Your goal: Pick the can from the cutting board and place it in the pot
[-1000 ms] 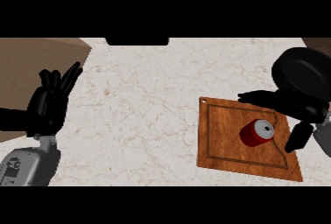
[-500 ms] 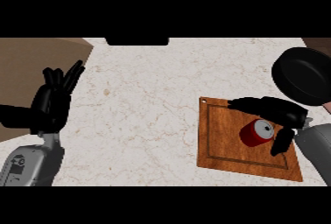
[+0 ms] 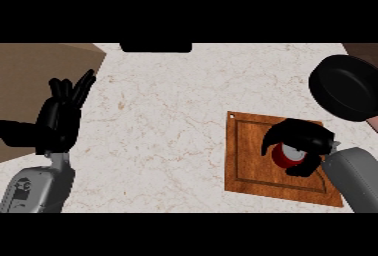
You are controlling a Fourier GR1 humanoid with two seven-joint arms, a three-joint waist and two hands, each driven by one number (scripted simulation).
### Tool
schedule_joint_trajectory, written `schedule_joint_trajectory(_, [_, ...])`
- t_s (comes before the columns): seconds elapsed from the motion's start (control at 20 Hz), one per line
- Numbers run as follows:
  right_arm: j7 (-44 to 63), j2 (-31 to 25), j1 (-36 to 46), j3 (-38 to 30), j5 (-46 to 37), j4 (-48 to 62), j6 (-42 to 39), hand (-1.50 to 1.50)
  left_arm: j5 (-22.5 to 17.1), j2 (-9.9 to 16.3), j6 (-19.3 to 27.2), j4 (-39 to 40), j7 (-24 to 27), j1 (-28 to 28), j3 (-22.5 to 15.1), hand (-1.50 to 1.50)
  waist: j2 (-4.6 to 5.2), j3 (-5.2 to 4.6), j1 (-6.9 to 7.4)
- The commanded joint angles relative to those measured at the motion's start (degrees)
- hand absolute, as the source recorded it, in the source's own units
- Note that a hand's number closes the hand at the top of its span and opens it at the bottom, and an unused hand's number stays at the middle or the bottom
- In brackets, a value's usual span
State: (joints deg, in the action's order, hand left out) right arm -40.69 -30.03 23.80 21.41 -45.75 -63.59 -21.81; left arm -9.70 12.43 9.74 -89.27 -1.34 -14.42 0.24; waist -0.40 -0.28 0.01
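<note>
Pot (image 3: 345,86) sat at counter's far right; cutting board (image 3: 258,160) lay just below it w/ red can (image 3: 288,155) on it. Right hand (image 3: 299,137) curled round can. Can prob. light, rigid, smooth: grip sides mid-height. Left hand (image 3: 59,117) rested open, left edge.

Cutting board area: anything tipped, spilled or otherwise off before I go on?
Nothing stands out. The red can sits on the cutting board, the right hand curled round it; the pot is beyond it.
</note>
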Motion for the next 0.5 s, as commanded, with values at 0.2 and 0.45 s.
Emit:
schedule_joint_trajectory(0.2, [-3.5,1.9,-2.6,-0.3,-3.6,-3.9,1.3,1.5,1.4,0.3,-0.8,0.1,0.2,1.1,1.7,0.0,0.37,0.28,0.06])
schedule_joint_trajectory(0.45, [-2.9,3.4,-1.4,-4.3,-4.8,-2.5,4.1,1.5,0.8,-0.7,-1.5,6.3,2.5,-2.8,3.9,0.0,0.51,0.28,-0.08])
